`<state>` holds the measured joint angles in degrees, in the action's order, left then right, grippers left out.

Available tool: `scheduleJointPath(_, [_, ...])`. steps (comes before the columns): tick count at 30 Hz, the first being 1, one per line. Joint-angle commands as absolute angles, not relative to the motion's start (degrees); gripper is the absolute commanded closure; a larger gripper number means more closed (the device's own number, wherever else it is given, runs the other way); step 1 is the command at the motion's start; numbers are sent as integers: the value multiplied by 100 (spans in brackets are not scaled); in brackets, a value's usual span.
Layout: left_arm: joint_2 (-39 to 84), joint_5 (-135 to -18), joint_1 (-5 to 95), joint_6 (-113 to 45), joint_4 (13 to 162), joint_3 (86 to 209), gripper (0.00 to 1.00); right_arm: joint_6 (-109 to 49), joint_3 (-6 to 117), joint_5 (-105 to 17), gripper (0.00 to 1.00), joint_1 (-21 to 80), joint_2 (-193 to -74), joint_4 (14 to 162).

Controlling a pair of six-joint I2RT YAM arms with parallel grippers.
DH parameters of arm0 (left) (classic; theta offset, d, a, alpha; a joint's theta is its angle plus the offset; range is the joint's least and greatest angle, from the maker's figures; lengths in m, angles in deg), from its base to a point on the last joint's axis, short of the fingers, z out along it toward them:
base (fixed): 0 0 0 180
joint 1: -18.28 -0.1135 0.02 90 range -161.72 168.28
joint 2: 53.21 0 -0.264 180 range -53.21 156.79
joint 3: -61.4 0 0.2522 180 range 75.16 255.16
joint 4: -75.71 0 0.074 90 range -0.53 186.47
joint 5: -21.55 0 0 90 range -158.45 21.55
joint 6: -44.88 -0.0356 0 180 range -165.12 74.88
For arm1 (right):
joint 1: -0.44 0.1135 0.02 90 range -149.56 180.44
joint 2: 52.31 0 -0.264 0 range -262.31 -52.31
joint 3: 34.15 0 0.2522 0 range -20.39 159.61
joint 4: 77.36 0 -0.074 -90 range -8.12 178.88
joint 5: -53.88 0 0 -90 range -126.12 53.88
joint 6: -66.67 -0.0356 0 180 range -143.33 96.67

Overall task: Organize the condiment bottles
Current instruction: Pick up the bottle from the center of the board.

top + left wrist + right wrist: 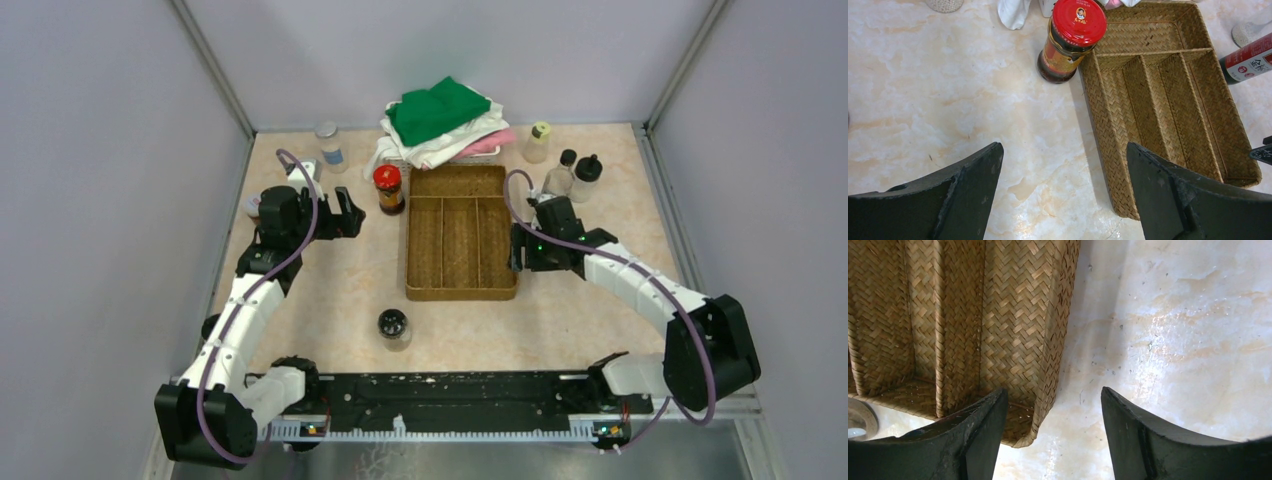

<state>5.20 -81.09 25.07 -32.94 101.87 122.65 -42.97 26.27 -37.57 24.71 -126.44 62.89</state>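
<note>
Left gripper [1064, 148]: held over the tabletop [948, 90] with its jaws wide apart and nothing between them; it is pointed towards the tray [1108, 135], with the red-lidded jar [1075, 30] seen ahead.
Right gripper [1052, 394]: jaws apart, nothing clamped; one finger is placed over the tray's near-right corner and the other over the tabletop, so the right wall is straddled. Whether the wall is touched cannot be told.
Red-lidded jar: stood upright just beside the tray's far-left corner, outside it.
Grey-lidded bottle [328, 143]: stood near the far-left corner of the tabletop, left of the cloths [440, 115].
Yellowish-lidded bottle [538, 141]: stood by the far edge, just right of the cloths.
Clear black-capped bottle [562, 174]: stood just right of the tray's far-right corner, beside the right wrist.
Second black-capped bottle [587, 176]: stood close against the right side of the clear one.
Black-lidded jar [393, 325]: stood alone towards the near edge, off the tray's near-left corner, well apart from the others.
Tray: brown and woven, laid mid-tabletop; three long compartments are closed by one cross compartment at the far end.
Cloths: green and white, with some pink, piled at the far edge against the tray's far wall.
</note>
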Motion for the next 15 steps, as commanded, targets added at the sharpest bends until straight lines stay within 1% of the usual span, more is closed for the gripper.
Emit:
scheduleJointPath(1, [488, -8211, 2478, -3229, 9882, 12238, 1, -4324, 2942, -3666, 33, 2618, -12697, 6397])
scheduleJointPath(3, [483, -8214, 2478, -3229, 9879, 12239, 1, -4322, 2986, -3656, 32, 2649, -12670, 6414])
scheduleJointPath(8, [499, -8239, 2478, -3220, 9873, 12237, 1, -4196, 3324, -3680, 24, 2666, -12648, 6340])
scheduleJointPath(13, [498, -8296, 2478, -3259, 9877, 12246, 1, -4064, 3690, -3640, 23, 2702, -12564, 6232])
scheduleJointPath(15, [511, -8350, 2478, -3285, 9863, 12263, 1, -4013, 3835, -3414, 23, 2706, -12420, 6150])
